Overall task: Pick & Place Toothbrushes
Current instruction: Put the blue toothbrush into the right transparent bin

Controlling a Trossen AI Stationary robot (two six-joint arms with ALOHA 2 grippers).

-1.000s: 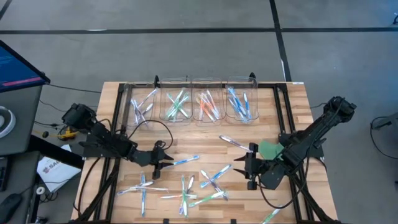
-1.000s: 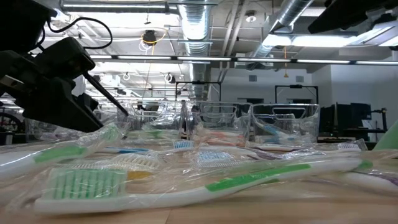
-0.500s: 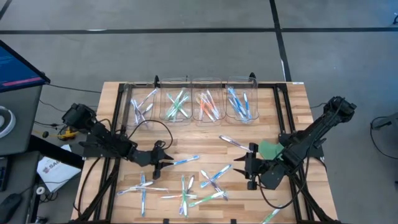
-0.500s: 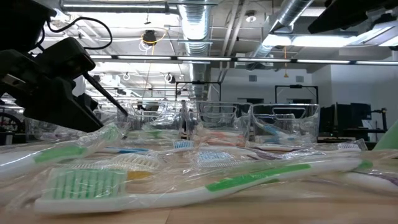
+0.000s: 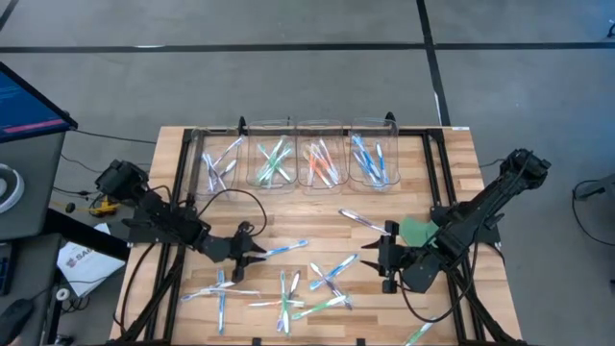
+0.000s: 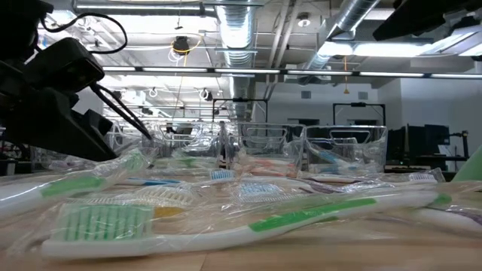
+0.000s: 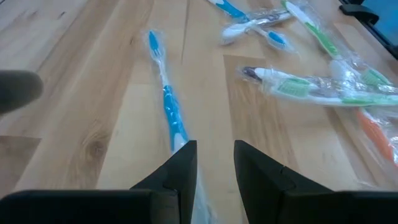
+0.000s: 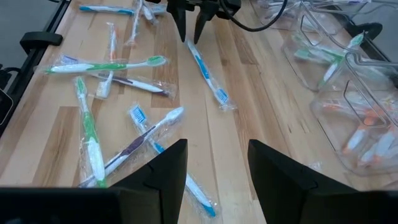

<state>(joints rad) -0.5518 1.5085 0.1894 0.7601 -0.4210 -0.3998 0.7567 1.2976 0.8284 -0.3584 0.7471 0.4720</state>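
Sorting wrapped toothbrushes from table to bins; entries by view.

High view: wooden table [image 5: 452, 192] fills the centre. Four clear bins [image 5: 293, 154] stand in a row along its upper edge, each already holding brushes. Left gripper [image 5: 258, 254] sits left of centre, at the end of a blue toothbrush [image 5: 285, 249] that runs out to its right. Loose toothbrushes [image 5: 322, 284] are strewn across the lower middle, with one stray at the bottom right. Right gripper [image 5: 372, 262] waits right of centre, beside a flat green piece [image 5: 416, 231].

Low view: wrapped brushes crowd the foreground, a green-handled one [image 6: 301, 217] nearest; the bins stand in a row behind. A dark arm fills the upper left.

Left wrist view: the two dark fingers [image 7: 180, 171] straddle the wrapped tail of the blue toothbrush, a narrow gap between them. They only flank the wrapper and do not pinch it.

Right wrist view: right fingers [image 8: 165, 165] stand apart, the end of a blue toothbrush on the table showing in the gap, nothing held between them. The left gripper shows at top centre, meeting the blue brush.

Step judged: securing the blue brush. Handling advice: seat the jaws on the stiff handle rather than loose film, close firmly, lift straight, then carry towards the bin holding the blue brushes.
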